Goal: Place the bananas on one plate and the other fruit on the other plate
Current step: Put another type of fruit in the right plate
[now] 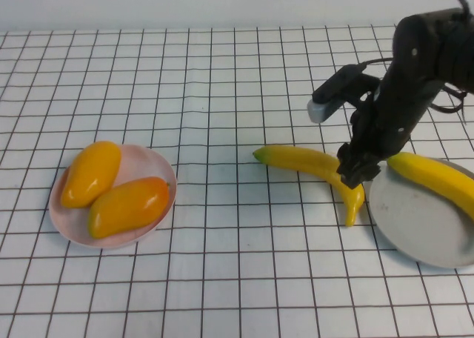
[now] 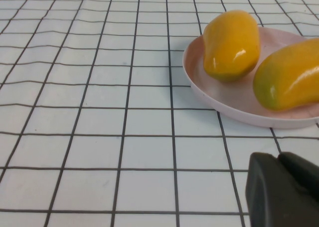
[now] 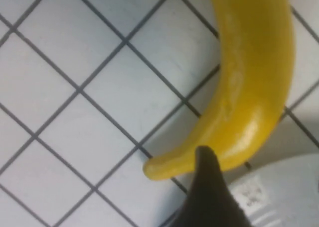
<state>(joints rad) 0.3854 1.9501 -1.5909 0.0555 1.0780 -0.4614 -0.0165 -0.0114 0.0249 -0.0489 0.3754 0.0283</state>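
Observation:
One banana lies on the table just left of the grey-blue plate. The other banana rests on that plate's far side. My right gripper is down at the stem end of the table banana, which fills the right wrist view beside the plate's rim. Two orange-yellow fruits lie on the pink plate at the left. My left gripper is shut and empty, low over the table near the pink plate and its fruits.
The table is covered by a white cloth with a black grid. The right arm's black links rise over the back right of the table. A pale wall runs along the far edge.

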